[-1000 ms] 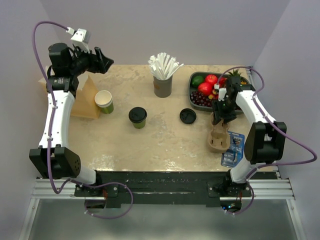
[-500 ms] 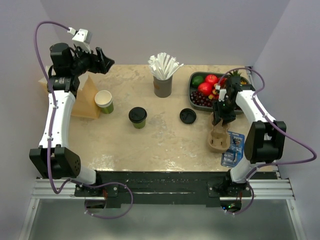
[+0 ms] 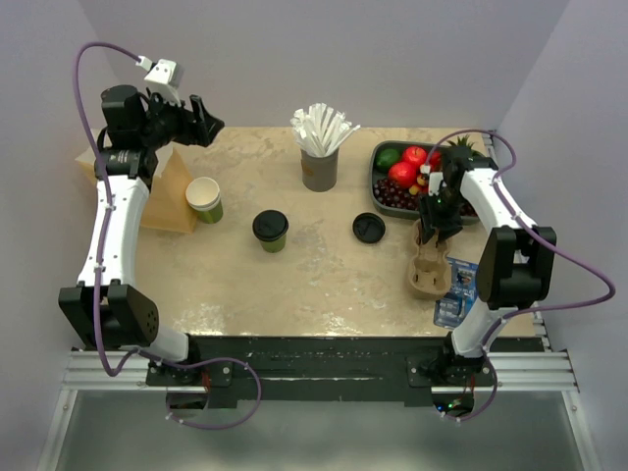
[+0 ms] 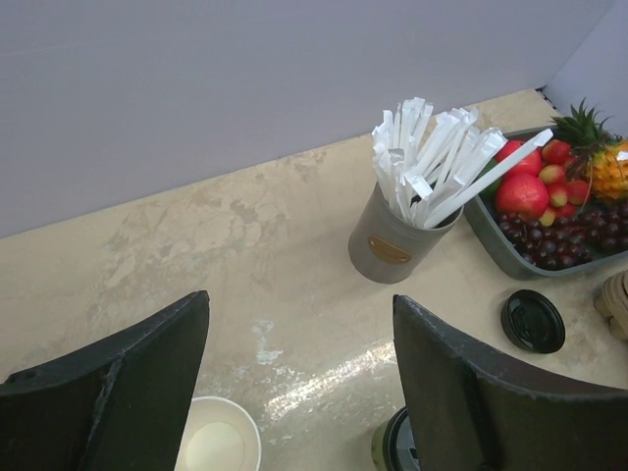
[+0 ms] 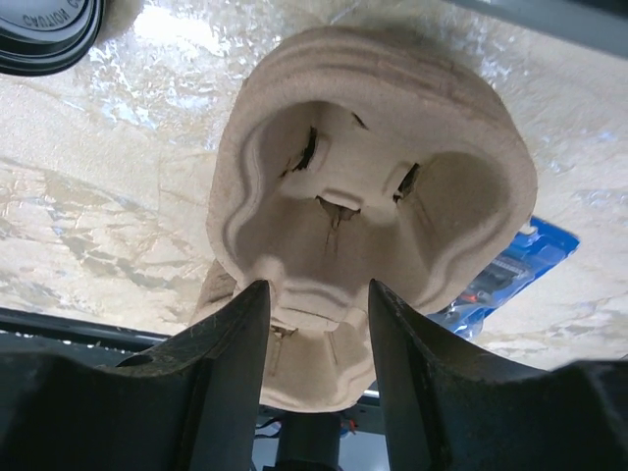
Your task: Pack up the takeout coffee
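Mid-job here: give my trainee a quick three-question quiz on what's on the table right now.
1. True or false: the left gripper is open and empty.
2. The right gripper has its fingers either side of part of which thing? A fruit tray, B pulp cup carrier, C straw cup.
3. How many black lids are visible?
Key: 1 true. 2 B. 3 two: one on the takeout coffee, one loose lid.

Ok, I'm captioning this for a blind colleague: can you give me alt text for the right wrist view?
A moulded brown pulp cup carrier fills the frame, its near edge between the two black fingers of the right tool. Beyond it lie a beige marbled table, a round black plastic lid at top left and a blue packet at right.
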